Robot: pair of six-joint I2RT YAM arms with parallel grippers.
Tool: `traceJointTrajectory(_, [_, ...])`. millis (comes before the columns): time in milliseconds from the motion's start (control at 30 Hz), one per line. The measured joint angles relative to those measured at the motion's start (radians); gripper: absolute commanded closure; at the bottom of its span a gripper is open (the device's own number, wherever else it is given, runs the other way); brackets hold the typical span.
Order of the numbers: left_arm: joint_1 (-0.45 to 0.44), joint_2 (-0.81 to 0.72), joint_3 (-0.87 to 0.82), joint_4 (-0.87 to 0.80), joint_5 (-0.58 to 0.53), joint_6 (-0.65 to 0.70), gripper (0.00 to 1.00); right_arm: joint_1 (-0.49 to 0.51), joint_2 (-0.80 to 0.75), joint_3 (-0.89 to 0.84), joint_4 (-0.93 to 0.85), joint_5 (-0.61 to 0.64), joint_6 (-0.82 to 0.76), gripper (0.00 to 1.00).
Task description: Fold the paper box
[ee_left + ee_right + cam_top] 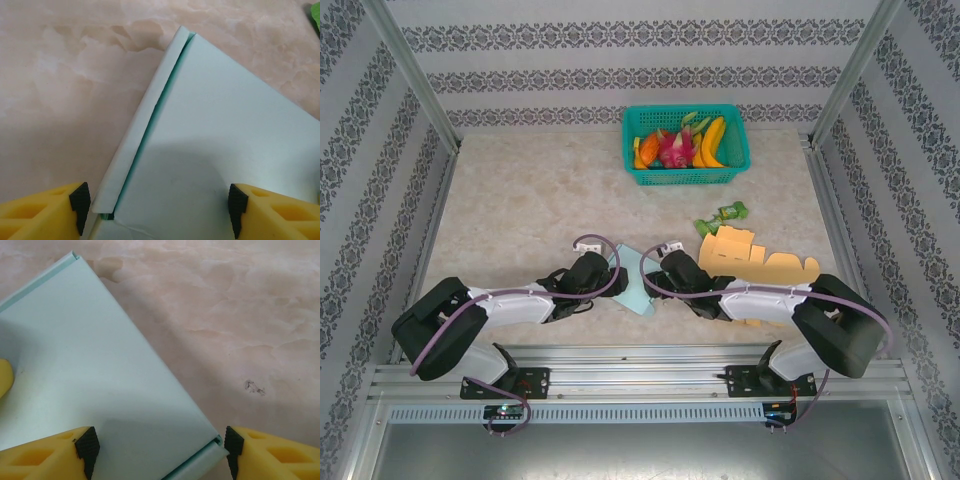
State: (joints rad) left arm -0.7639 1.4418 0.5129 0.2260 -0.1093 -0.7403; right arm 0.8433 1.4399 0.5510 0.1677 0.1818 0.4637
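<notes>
Mint-green paper box [636, 292]: lies flat on the tabletop [520, 200], close to the arm bases, between the 2 end effectors.
Box flap [135, 145]: a narrow strip folded along 1 long edge, with a darker green line in the crease.
Left end effector [157, 207]: jaws spread wide, gripping nothing; 1 black pad [80, 200] sits just beside the flap.
Right end effector [160, 447]: jaws also apart, straddling a box corner without clamping it.
Teal basket [685, 177]: at the far edge, holding fruit.
Tan cardboard [750, 255]: right of the box, partly under the right arm.
</notes>
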Motion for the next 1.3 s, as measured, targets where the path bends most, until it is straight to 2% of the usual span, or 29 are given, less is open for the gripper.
traceJointTrajectory(267, [0.000,-0.045,-0.029,-0.024,-0.025,0.000,0.06,-0.036,0.071,0.068,0.003,-0.028,-0.065,0.30])
traceJointTrajectory(467, [0.000,-0.145,-0.029,-0.149,-0.061,-0.001,0.06,-0.043,0.084,0.076,0.024,-0.044,-0.116,0.31])
traceJointTrajectory(667, [0.000,-0.187,-0.029,-0.169,-0.060,-0.044,0.00,-0.043,0.087,0.076,0.032,-0.045,-0.130,0.31])
traceJointTrajectory(967, [0.000,-0.086,-0.021,-0.143,-0.048,-0.098,0.03,-0.043,0.089,0.076,0.035,-0.049,-0.131,0.31])
traceJointTrajectory(1300, [0.000,-0.021,-0.011,-0.043,-0.031,-0.134,0.17,-0.050,0.089,0.076,0.035,-0.048,-0.131,0.31])
